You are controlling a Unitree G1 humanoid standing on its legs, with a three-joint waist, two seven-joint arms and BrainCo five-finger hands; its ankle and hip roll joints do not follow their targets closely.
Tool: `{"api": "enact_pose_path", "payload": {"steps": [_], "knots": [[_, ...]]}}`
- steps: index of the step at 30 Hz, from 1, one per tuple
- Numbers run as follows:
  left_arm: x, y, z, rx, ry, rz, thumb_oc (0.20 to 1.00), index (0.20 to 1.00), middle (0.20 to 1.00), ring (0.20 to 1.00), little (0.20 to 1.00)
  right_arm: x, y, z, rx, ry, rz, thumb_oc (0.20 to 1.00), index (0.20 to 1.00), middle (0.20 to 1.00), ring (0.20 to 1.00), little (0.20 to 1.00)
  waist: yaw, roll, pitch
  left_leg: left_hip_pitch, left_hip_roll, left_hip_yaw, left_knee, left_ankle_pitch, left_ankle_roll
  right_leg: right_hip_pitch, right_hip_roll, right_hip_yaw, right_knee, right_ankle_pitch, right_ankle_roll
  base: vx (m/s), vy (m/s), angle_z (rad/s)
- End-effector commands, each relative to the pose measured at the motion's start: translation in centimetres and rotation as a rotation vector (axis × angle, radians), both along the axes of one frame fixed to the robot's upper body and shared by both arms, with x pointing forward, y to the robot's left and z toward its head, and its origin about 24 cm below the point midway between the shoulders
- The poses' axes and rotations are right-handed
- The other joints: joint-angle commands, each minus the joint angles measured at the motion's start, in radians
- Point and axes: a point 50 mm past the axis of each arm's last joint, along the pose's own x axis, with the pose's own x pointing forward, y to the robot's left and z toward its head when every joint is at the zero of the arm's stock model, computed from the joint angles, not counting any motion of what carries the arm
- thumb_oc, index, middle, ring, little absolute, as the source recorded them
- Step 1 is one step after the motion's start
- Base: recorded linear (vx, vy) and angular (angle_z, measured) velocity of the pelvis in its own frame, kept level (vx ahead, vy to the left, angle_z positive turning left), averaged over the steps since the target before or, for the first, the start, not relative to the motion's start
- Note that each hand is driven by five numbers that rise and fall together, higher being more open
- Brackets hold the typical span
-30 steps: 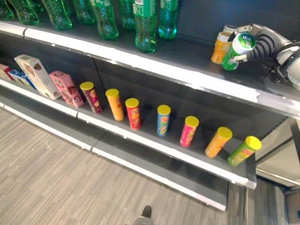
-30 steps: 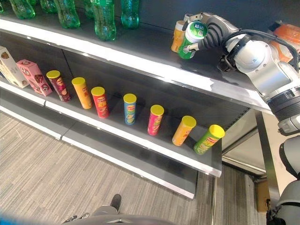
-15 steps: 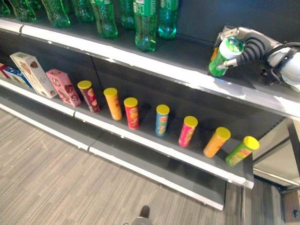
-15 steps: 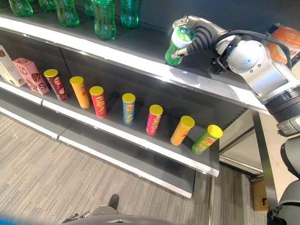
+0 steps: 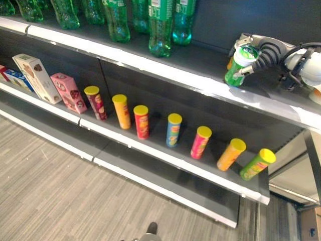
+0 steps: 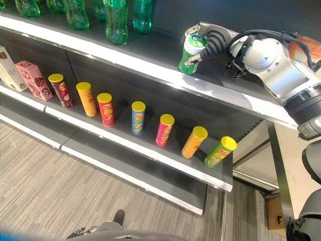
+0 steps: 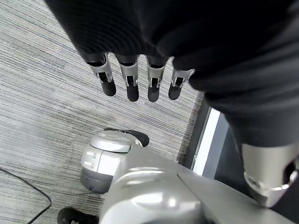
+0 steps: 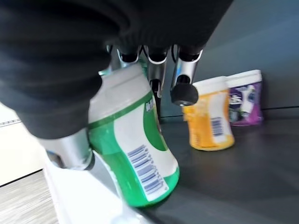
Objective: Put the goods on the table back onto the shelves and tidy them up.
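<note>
A green jar point(image 5: 238, 66) with a white lid leans on the upper shelf point(image 5: 150, 64), close to its front edge. My right hand point(image 5: 267, 51) reaches in from the right and is shut on it, fingers behind it and thumb in front. In the right wrist view the green jar point(image 8: 135, 154) touches the shelf with its base, and an orange jar point(image 8: 210, 116) and a purple jar point(image 8: 245, 98) stand further back. My left hand point(image 7: 133, 79) hangs over the floor with straight fingers and holds nothing.
Several green bottles point(image 5: 161, 27) stand at the back left of the upper shelf. On the lower shelf point(image 5: 165, 158) stands a row of several chip tubes point(image 5: 173, 129), with boxes point(image 5: 70, 93) to their left. An orange item point(image 6: 307, 46) lies past my right arm.
My right hand has carried the green jar to the left, in front of the orange jar, and brought it down near the shelf's front edge. The camera has shifted slightly.
</note>
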Motion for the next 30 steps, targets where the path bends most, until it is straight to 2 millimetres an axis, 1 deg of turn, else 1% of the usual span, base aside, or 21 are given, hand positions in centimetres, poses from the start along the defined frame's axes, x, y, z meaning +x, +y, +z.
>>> {"api": "enact_pose_path", "payload": {"steps": [1, 2, 3, 4, 5, 6, 8, 15, 16, 26, 30], "knots": [[2.1, 1.5, 0.8, 0.067, -0.054, -0.091, 1.0, 1.0, 1.0, 1.0, 1.0, 0.5, -0.1, 2.1, 0.002, -0.047, -0.043, 0.2, 0.2, 0.2, 0.2, 0.2, 0.025, -0.02, -0.017, 0.064, 0.093, 0.092, 0.02, -0.093, -0.083, -0.071, -0.013, 0.007, 0.044, -0.043, -0.019, 0.0, 0.0, 0.0], [1.7, 1.8, 0.8, 0.054, -0.03, -0.102, 1.0, 1.0, 1.0, 1.0, 1.0, 0.5, 0.1, 2.5, -0.002, -0.062, -0.043, 0.2, 0.2, 0.2, 0.2, 0.2, 0.029, -0.022, -0.017, 0.063, 0.092, 0.091, 0.02, -0.094, -0.083, -0.073, -0.013, 0.007, 0.043, -0.043, -0.02, 0.0, 0.0, 0.0], [1.4, 2.2, 0.8, 0.055, -0.017, -0.089, 1.0, 1.0, 1.0, 1.0, 1.0, 0.4, -0.2, 3.5, 0.024, -0.078, -0.055, 0.2, 0.2, 0.2, 0.2, 0.2, 0.034, -0.021, -0.016, 0.059, 0.093, 0.087, 0.02, -0.093, -0.082, -0.075, -0.012, 0.006, 0.043, -0.042, -0.02, 0.0, 0.0, 0.0], [1.0, 2.2, 0.7, 0.055, -0.006, -0.076, 1.0, 1.0, 1.0, 1.0, 1.0, 0.5, -0.8, 3.5, 0.041, -0.073, -0.077, 0.2, 0.2, 0.2, 0.2, 0.2, 0.037, -0.021, -0.015, 0.058, 0.092, 0.084, 0.02, -0.092, -0.082, -0.075, -0.012, 0.003, 0.043, -0.042, -0.021, 0.0, 0.0, 0.0], [1.0, 2.2, 0.7, 0.055, -0.006, -0.076, 1.0, 1.0, 1.0, 1.0, 1.0, 0.5, -0.8, 3.5, 0.042, -0.073, -0.077, 0.2, 0.2, 0.2, 0.2, 0.2, 0.036, -0.021, -0.015, 0.058, 0.092, 0.084, 0.02, -0.092, -0.082, -0.075, -0.012, 0.003, 0.043, -0.042, -0.021, 0.0, 0.0, 0.0], [0.7, 2.6, 0.8, 0.06, 0.006, -0.063, 1.0, 1.0, 1.0, 1.0, 1.0, 0.5, -1.5, 3.6, 0.022, -0.061, -0.112, 0.2, 0.2, 0.2, 0.2, 0.2, 0.04, -0.022, -0.012, 0.055, 0.092, 0.078, 0.019, -0.088, -0.083, -0.074, -0.011, -0.001, 0.042, -0.041, -0.022, 0.0, -0.015, 0.04], [0.7, 2.7, 0.8, 0.06, 0.007, -0.063, 1.0, 1.0, 1.0, 1.0, 1.0, 0.5, -1.5, 3.6, 0.015, -0.058, -0.115, 0.2, 0.2, 0.2, 0.2, 0.2, 0.04, -0.022, -0.011, 0.055, 0.092, 0.077, 0.019, -0.088, -0.083, -0.073, -0.01, -0.002, 0.042, -0.042, -0.022, 0.0, -0.012, 0.07], [0.7, 2.7, 0.8, 0.052, 0.01, -0.067, 1.0, 1.0, 1.0, 1.0, 1.0, 0.5, -0.7, 3.3, 0.017, -0.029, -0.082, 0.2, 0.2, 0.2, 0.2, 0.2, 0.044, -0.022, -0.011, 0.058, 0.094, 0.076, 0.019, -0.09, -0.082, -0.069, -0.007, 0.0, 0.04, -0.045, -0.025, 0.0, -0.001, 0.01], [0.7, 2.9, 0.9, 0.056, 0.009, -0.064, 1.0, 1.0, 1.0, 1.0, 1.0, 0.6, -0.2, 3.0, 0.024, -0.001, -0.06, 0.2, 0.2, 0.2, 0.2, 0.2, 0.046, -0.023, -0.011, 0.058, 0.094, 0.075, 0.02, -0.09, -0.083, -0.067, -0.006, -0.003, 0.039, -0.046, -0.025, 0.0, 0.0, 0.0], [0.8, 2.8, 0.9, 0.049, 0.009, -0.08, 1.0, 1.0, 1.0, 1.0, 1.0, 0.5, 0.5, 2.7, -0.016, 0.046, -0.029, 0.2, 0.2, 0.2, 0.2, 0.2, 0.048, -0.027, -0.014, 0.057, 0.093, 0.073, 0.019, -0.091, -0.086, -0.061, -0.004, -0.01, 0.035, -0.047, -0.024, 0.0, -0.002, 0.02], [0.9, 2.8, 1.0, 0.046, 0.01, -0.089, 1.0, 1.0, 1.0, 1.0, 1.0, 0.7, 0.7, 2.4, -0.017, 0.055, -0.032, 0.2, 0.2, 0.2, 0.2, 0.2, 0.051, -0.024, -0.012, 0.058, 0.093, 0.074, 0.018, -0.091, -0.085, -0.063, -0.006, -0.008, 0.035, -0.044, -0.024, 0.0, 0.0, 0.0]]}}
